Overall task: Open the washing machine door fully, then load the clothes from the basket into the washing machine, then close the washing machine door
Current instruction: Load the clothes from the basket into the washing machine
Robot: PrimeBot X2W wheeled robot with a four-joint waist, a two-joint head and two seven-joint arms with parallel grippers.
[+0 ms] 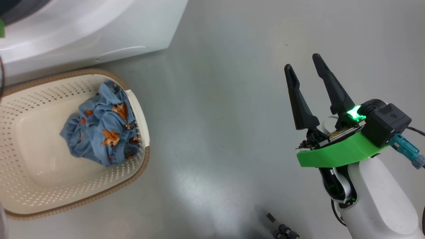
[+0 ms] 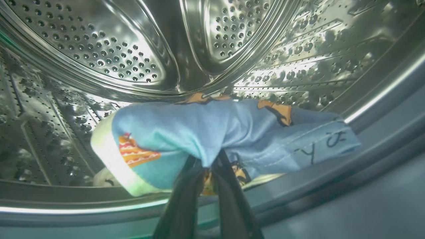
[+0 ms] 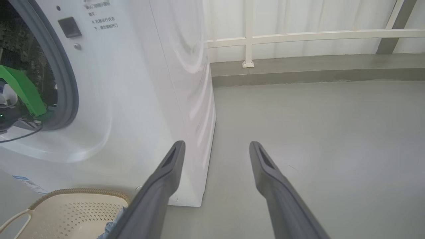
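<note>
left gripper (image 2: 208,162) clenched on light-blue garment (image 2: 206,129), orange prints, cream edge, inside drum (image 2: 116,49) | second blue garment (image 1: 103,129) bunched in basket (image 1: 66,74) | right gripper (image 1: 302,61) spread wide, empty, above floor (image 1: 232,99)

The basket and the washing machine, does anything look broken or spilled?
Nothing stands out. One crumpled blue garment lies inside the basket. The left pincer holds a second garment inside the steel drum, where it belongs.

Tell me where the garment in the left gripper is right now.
In the left wrist view, the light-blue garment sits inside the steel drum of the washing machine, pinched in the left gripper close above the drum's front lip.
</note>
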